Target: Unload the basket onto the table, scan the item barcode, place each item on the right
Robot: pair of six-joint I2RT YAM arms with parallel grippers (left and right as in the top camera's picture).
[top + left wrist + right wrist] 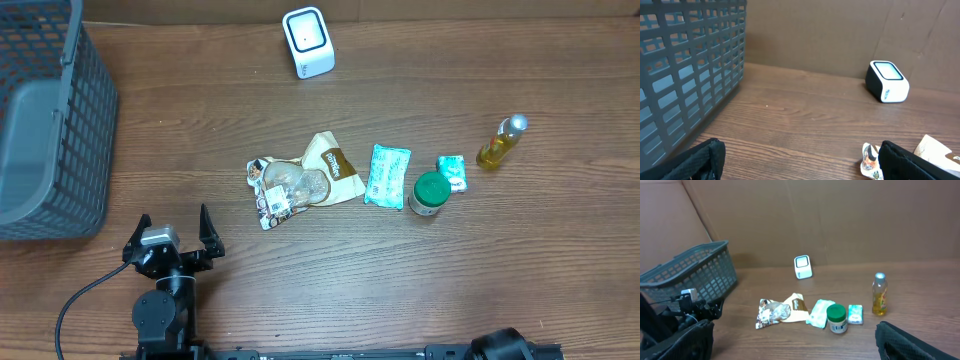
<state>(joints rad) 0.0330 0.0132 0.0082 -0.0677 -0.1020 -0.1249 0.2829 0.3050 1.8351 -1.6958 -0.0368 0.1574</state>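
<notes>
A white barcode scanner [308, 41] stands at the back of the table, also in the left wrist view [886, 81] and the right wrist view [803, 267]. In a row at mid-table lie a crumpled snack bag [300, 180], a teal wipes pack [387, 175], a green-lidded jar [429, 194], a small teal packet [453, 173] and a yellow bottle [501, 141]. My left gripper [175, 222] hovers open near the front left, short of the snack bag [871, 159], holding nothing. My right gripper [792, 340] is open and empty, back from the row of items.
A dark grey mesh basket [60, 120] fills the back left corner and stands close on the left in the left wrist view [685, 65]. A brown cardboard wall [830, 215] backs the table. The left arm's cable [75, 300] trails at the front left.
</notes>
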